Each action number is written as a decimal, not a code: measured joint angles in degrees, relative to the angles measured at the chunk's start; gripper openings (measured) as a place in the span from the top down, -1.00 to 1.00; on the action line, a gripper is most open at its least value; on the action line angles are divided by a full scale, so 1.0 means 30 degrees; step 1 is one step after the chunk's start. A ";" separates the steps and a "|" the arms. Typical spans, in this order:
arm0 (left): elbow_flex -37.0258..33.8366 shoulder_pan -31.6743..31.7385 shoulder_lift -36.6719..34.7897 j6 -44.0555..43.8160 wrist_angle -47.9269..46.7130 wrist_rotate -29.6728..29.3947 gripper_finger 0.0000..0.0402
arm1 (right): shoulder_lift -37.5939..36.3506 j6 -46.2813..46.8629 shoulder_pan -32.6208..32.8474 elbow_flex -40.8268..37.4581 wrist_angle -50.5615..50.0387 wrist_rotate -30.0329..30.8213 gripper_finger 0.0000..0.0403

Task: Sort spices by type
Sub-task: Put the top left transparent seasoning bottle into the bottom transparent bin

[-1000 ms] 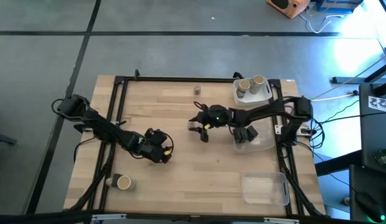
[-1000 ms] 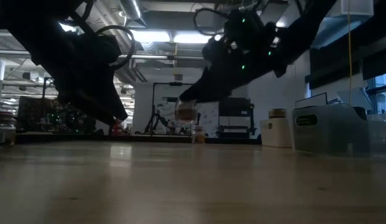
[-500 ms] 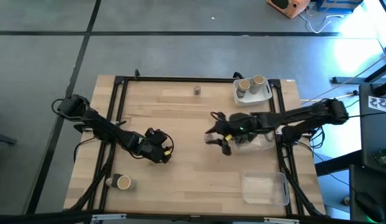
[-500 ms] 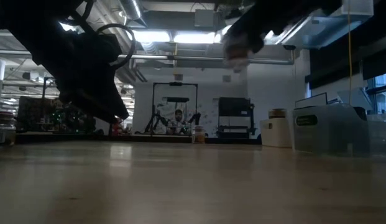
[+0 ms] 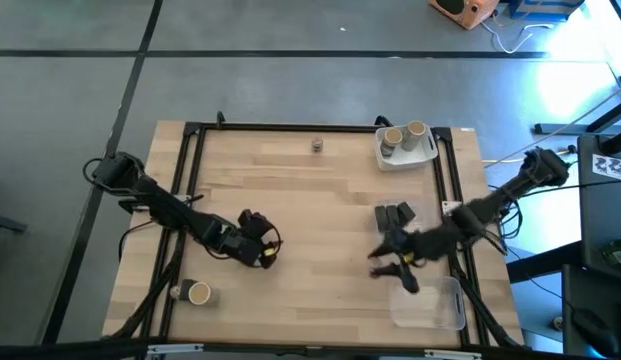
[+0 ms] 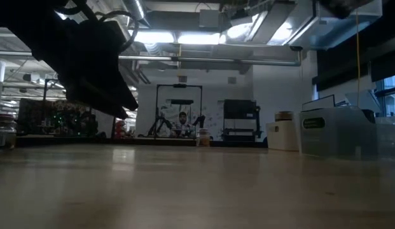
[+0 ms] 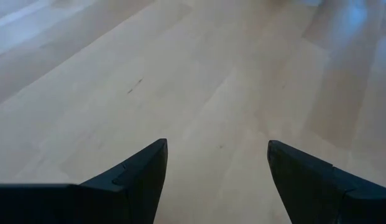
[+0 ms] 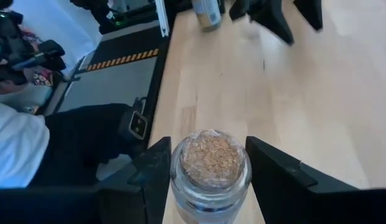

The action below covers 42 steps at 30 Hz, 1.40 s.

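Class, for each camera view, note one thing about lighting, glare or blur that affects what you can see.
High view: strong bluish glare at the right edge, and the right gripper is motion-smeared. Low view: backlit by ceiling lights, so the left arm is a black silhouette. Left wrist view: the pale wooden table looks soft and unevenly lit. Right wrist view: the clear round spice jar is sharp; the far background blurs.

right gripper carried the jar toward the clear tray

I see a wooden table, a white tray at its far right corner, a clear tray near right.
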 joint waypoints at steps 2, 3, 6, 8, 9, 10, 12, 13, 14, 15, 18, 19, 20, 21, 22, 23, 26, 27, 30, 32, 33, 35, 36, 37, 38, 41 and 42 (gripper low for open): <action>0.0000 -0.0133 0.0000 -0.0144 0.0095 -0.0007 -0.30 | 0.0010 0.1427 0.1419 0.0000 -0.0576 0.1512 0.06; 0.0000 -0.0204 0.0000 -0.0185 0.0073 -0.0003 -0.30 | 0.0057 0.2206 0.2178 0.0000 -0.0857 0.2299 0.06; 0.0000 -0.0367 0.0000 -0.0235 0.0077 0.0000 -0.30 | 0.0212 0.4691 0.4236 0.0000 -0.2195 0.4795 0.06; 0.0000 -0.0422 0.0000 -0.0250 0.0071 0.0000 -0.30 | 0.0361 0.6596 0.5560 0.0000 -0.2935 0.6299 0.06; 0.0000 -0.0455 0.0000 -0.0250 0.0087 0.0000 -0.30 | 0.0467 0.7586 0.6179 0.0000 -0.3343 0.6930 0.06; 0.0000 -0.0461 0.0000 -0.0257 0.0134 0.0000 -0.30 | 0.0594 0.8590 0.6767 0.0000 -0.3741 0.7418 0.06; 0.0000 -0.0461 0.0000 -0.0277 0.0179 0.0000 -0.30 | 0.0930 1.0456 0.7825 0.0000 -0.4231 0.8249 0.06; 0.0000 -0.0461 0.0000 -0.0286 0.0202 0.0000 -0.30 | 0.1120 1.1277 0.8246 0.0000 -0.4423 0.8562 0.06; 0.0000 -0.0461 0.0000 -0.0264 0.0270 0.0000 -0.30 | 0.1398 1.2014 0.8692 0.0000 -0.4562 0.8882 0.06; 0.0000 -0.0461 0.0000 -0.0217 0.0366 0.0000 -0.30 | 0.1693 1.2715 0.9056 0.0000 -0.4662 0.9129 0.06; 0.0000 -0.0461 -0.0007 -0.0134 0.0717 -0.0007 -0.30 | 0.2723 1.4662 0.9808 0.0000 -0.5194 0.9320 0.05; 0.0000 -0.0461 -0.0007 -0.0112 0.0749 0.0000 -0.30 | 0.3097 1.5323 0.9970 0.0000 -0.5388 0.9308 0.05; -0.0007 -0.0461 -0.0007 -0.0015 0.0849 0.0000 -0.30 | 0.3456 1.5991 1.0134 0.0000 -0.5623 0.9175 0.05; -0.0007 -0.0461 -0.0007 0.0123 0.1028 0.0000 -0.30 | 0.3782 1.6666 1.0290 0.0000 -0.5913 0.8951 0.05; -0.0003 -0.0461 -0.0007 0.0209 0.1137 -0.0004 -0.30 | 0.4094 1.7404 1.0426 0.0000 -0.6184 0.8748 0.06; 0.0000 -0.0461 -0.0007 0.0216 0.1118 -0.0004 -0.30 | 0.4393 1.8084 1.0567 0.0000 -0.6480 0.8641 0.06; -0.0007 -0.0461 -0.0015 0.0238 0.1087 -0.0001 -0.30 | 0.5262 1.9497 1.0927 0.0000 -0.7270 0.8554 0.08; -0.0007 -0.0461 -0.0020 0.0238 0.1088 -0.0003 -0.30 | 0.5552 1.9788 1.1004 0.0000 -0.7513 0.8540 0.08; -0.0007 -0.0461 -0.0022 0.0238 0.1083 -0.0007 -0.30 | 0.6425 2.0353 1.0990 0.0000 -0.7922 0.8417 0.07; -0.0007 -0.0461 -0.0022 0.0238 0.1076 0.0000 -0.30 | 0.6984 2.0539 1.0984 0.0000 -0.8021 0.8407 0.06; -0.0007 -0.0461 -0.0022 0.0233 0.1075 0.0000 -0.30 | 0.7278 2.0547 1.0983 0.0000 -0.8021 0.8436 0.06; -0.0007 -0.0454 -0.0022 0.0224 0.1075 0.0000 -0.30 | 0.7833 2.0555 1.0983 0.0000 -0.8015 0.8629 0.06; -0.0007 -0.0454 -0.0022 0.0224 0.1075 0.0000 -0.30 | 0.8109 2.0555 1.0979 0.0000 -0.8009 0.8663 0.06; -0.0007 -0.0454 -0.0022 0.0221 0.1075 0.0000 -0.30 | 0.8387 2.0556 1.0970 0.0000 -0.8005 0.8667 0.07; -0.0007 -0.0436 -0.0022 0.0221 0.1075 0.0000 -0.30 | 0.8645 2.0606 1.0968 0.0000 -0.8005 0.8663 0.07; -0.0007 -0.0354 -0.0022 0.0224 0.1061 0.0000 -0.30 | 0.9356 2.0752 1.0968 0.0000 -0.7915 0.8671 0.07; -0.0007 -0.0327 -0.0022 0.0241 0.1061 0.0000 -0.30 | 0.9567 2.0766 1.0968 0.0000 -0.7874 0.8671 0.06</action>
